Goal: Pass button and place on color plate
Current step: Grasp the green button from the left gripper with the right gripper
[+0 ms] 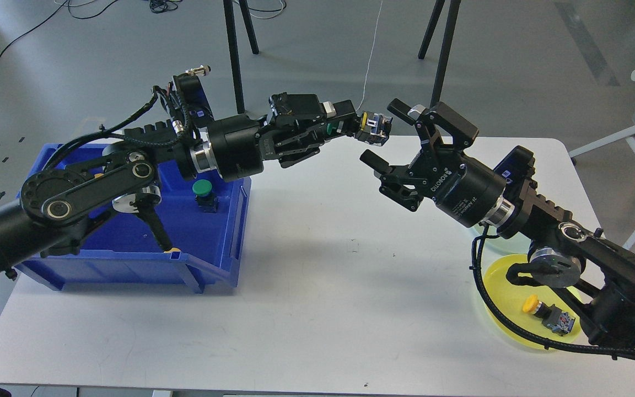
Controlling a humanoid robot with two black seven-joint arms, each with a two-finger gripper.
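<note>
Much of the yellow plate (507,300) sits behind the right arm and its looping cable, so only its near half shows clearly. A paler plate (493,242) behind it is almost wholly covered by the wrist; I can't tell its colour for sure. The blue bin (224,242) is partly blocked by the left arm, and a green button (203,190) peeks out inside it.

The left claw (362,128) is clenched on a button (375,128), held out above the table (323,286) near its far edge. The green cap is barely visible against the fingers, and the body is small and hard to read.

The right claw (386,132) stands wide open, one finger above and one below, with the held button just at its mouth, between the tips. I can't tell whether either finger touches it.

A yellow button (549,314) lies on its side on the yellow plate.
</note>
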